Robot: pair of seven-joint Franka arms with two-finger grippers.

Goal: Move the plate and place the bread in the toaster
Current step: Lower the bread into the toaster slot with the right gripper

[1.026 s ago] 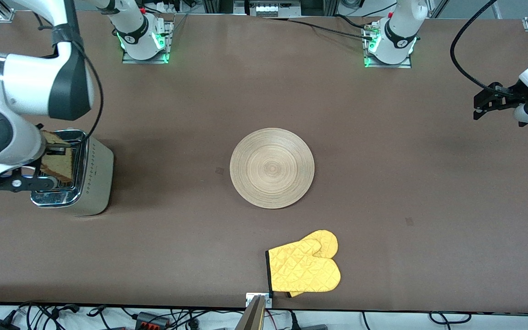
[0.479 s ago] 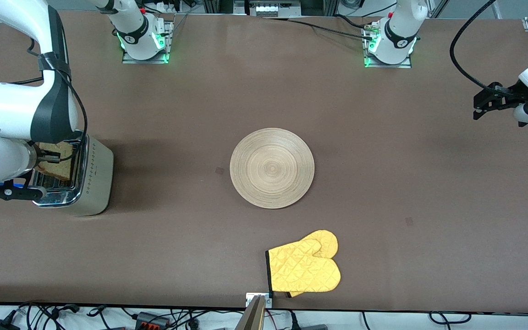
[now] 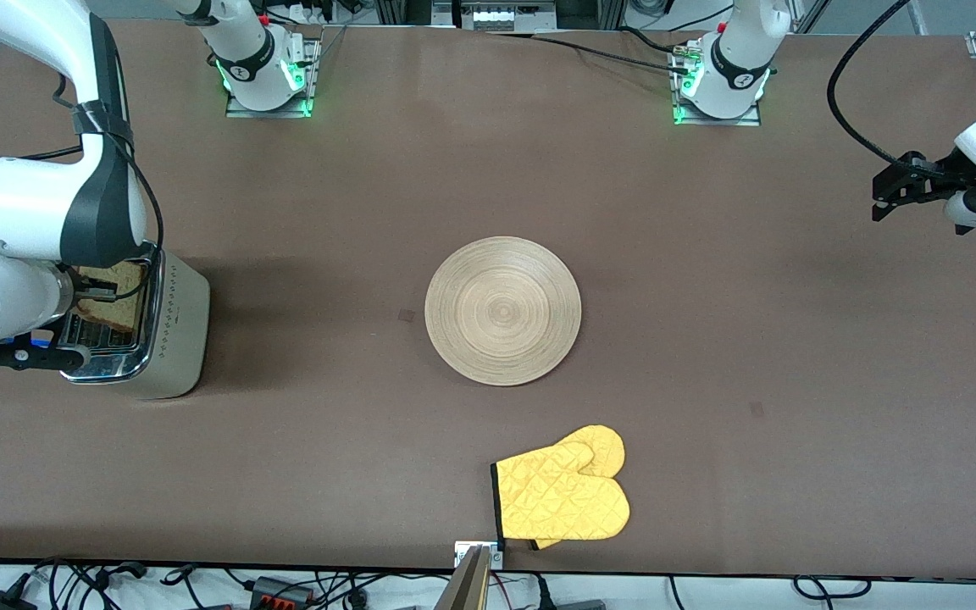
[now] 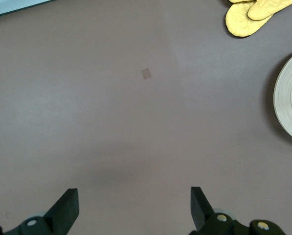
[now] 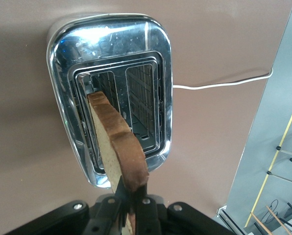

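The toaster [image 3: 173, 335] stands at the right arm's end of the table. My right gripper [image 3: 88, 293] hangs over its chrome top and is shut on the bread [image 3: 113, 288], held upright by its upper edge. In the right wrist view the bread [image 5: 117, 147] reaches from my gripper [image 5: 132, 208] down into one slot of the toaster [image 5: 111, 36]; the other slot is empty. The plate [image 3: 502, 310] lies bare at the table's middle. My left gripper [image 3: 884, 191] waits open and empty in the air over the left arm's end of the table, and it also shows in the left wrist view [image 4: 133, 208].
A yellow oven mitt [image 3: 562, 496] lies near the table's front edge, nearer to the front camera than the plate. The toaster's white cord [image 5: 219, 84] trails off toward the table's edge. The left wrist view shows the plate's rim [image 4: 289, 100] and the mitt [image 4: 254, 14].
My right gripper has come down with the bread, which now sits lower in the toaster's slot. The left gripper has shifted only slightly. The plate and the mitt have not moved.
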